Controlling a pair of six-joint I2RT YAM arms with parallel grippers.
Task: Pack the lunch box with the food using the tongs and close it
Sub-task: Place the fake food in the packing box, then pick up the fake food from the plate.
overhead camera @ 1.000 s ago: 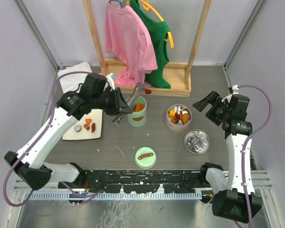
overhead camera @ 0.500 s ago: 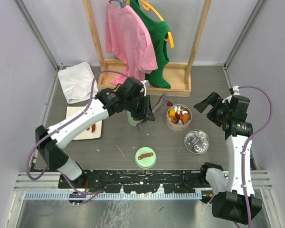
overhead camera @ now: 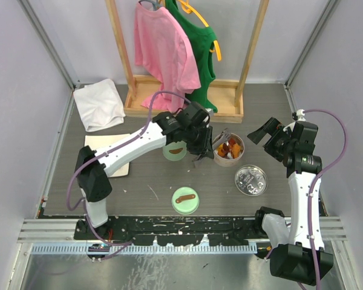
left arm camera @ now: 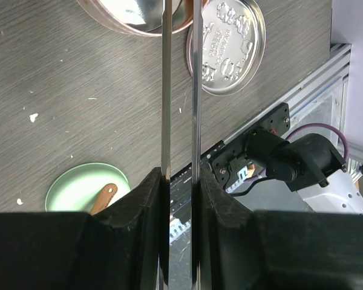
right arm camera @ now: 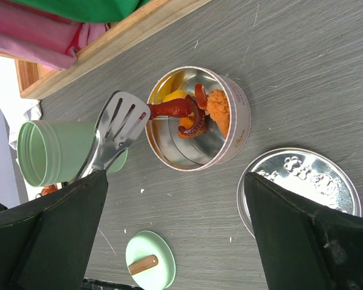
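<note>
Overhead, left gripper (overhead camera: 202, 149) clamped the tongs (overhead camera: 219, 138), their head at the lunch box (overhead camera: 227, 163) rim; food (overhead camera: 231, 147) lay inside. Right gripper (overhead camera: 261, 134) hung well apart, jaws wide. Left wrist: jaws pinched both tong arms together. Right wrist: slotted tong head lay against a red piece at the rim.

Slim dark grey metal tongs (left arm camera: 166, 90) leave the left wrist view's top edge over the round steel tin (left arm camera: 130, 13), tips unseen; beside the tin in the right wrist view, the right gripper's (right arm camera: 175, 181) blurred finger (right arm camera: 314, 248) part-covers the embossed silver lid (right arm camera: 299, 181)
</note>
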